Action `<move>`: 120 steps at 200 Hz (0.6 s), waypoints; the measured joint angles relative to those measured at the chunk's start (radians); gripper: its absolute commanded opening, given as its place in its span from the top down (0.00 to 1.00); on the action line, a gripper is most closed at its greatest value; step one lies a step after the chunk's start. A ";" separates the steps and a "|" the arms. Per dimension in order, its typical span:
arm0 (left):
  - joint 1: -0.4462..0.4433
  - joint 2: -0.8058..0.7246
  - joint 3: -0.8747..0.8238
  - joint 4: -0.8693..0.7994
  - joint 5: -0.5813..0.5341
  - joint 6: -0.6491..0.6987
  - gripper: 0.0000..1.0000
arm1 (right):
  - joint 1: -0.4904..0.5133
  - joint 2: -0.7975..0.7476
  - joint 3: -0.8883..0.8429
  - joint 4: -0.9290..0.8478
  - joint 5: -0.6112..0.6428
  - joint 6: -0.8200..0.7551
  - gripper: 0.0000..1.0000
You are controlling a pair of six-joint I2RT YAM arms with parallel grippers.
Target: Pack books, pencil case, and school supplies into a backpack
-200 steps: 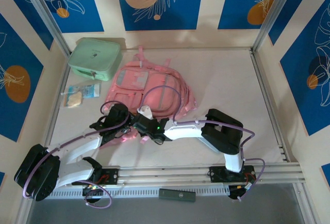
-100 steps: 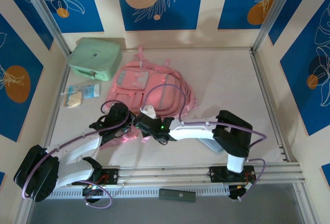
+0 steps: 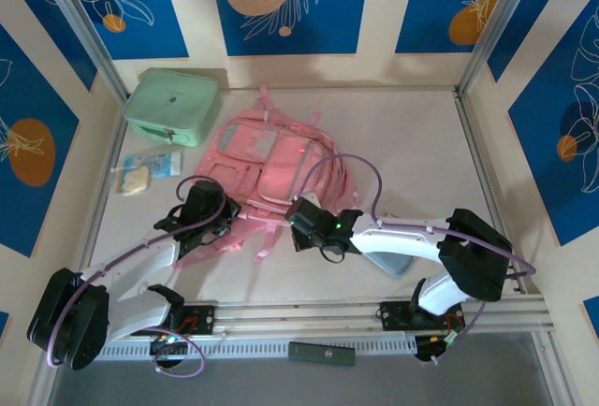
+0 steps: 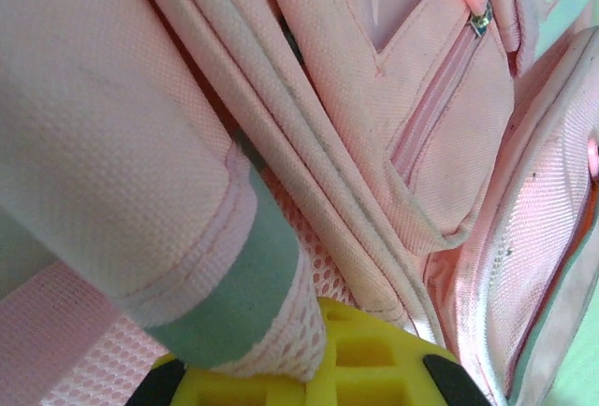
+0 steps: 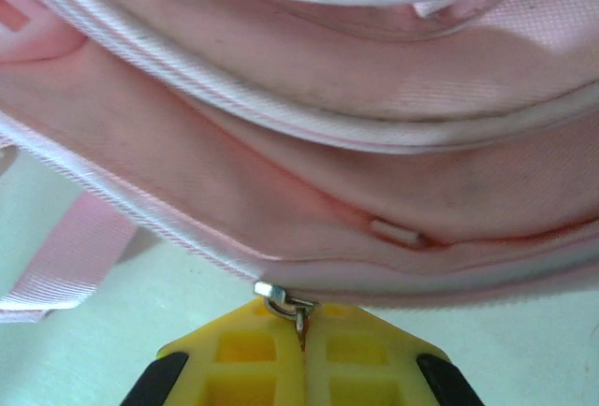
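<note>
A pink backpack (image 3: pixel 271 167) lies flat on the pale table (image 3: pixel 412 153), left of centre and towards the back. Its straps trail to the near side and its greyish panels face up.

Both arms crowd its near edge, and in the overhead view their dark wrists and looping cables cover the lower rim. The left gripper (image 3: pixel 213 210) is at the bag's near-left corner and the right gripper (image 3: pixel 298 211) is at the near middle.

From the right wrist, the two yellow fingers of the right gripper (image 5: pixel 301 317) are pressed together, pinching a small metal zip pull (image 5: pixel 281 296) on a piped pink seam. The rest of the bag runs out of frame, so which pocket this zip serves cannot be told.

From the left wrist, the left gripper (image 4: pixel 318 355) is closed on a fold of pink fabric with a grey-green band and a mesh lining. The fold drapes over the left pad and hides the line where the pads meet.

A grey-blue rounded corner of the pencil case (image 3: pixel 401 266) pokes out beneath the right forearm, with most of it covered.

A mint-green case (image 3: pixel 173 105) sits just beside the bag's far-left corner. A clear packet (image 3: pixel 145 170) lies further left, its contents too small to make out.
</note>
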 measured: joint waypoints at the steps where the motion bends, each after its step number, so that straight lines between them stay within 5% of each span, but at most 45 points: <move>1: 0.001 0.000 0.000 0.000 0.001 0.000 1.00 | -0.002 0.000 -0.001 0.002 -0.002 -0.002 1.00; 120: 0.010 0.034 0.005 0.004 0.012 0.025 1.00 | -0.014 0.158 -0.006 0.159 -0.021 -0.128 0.91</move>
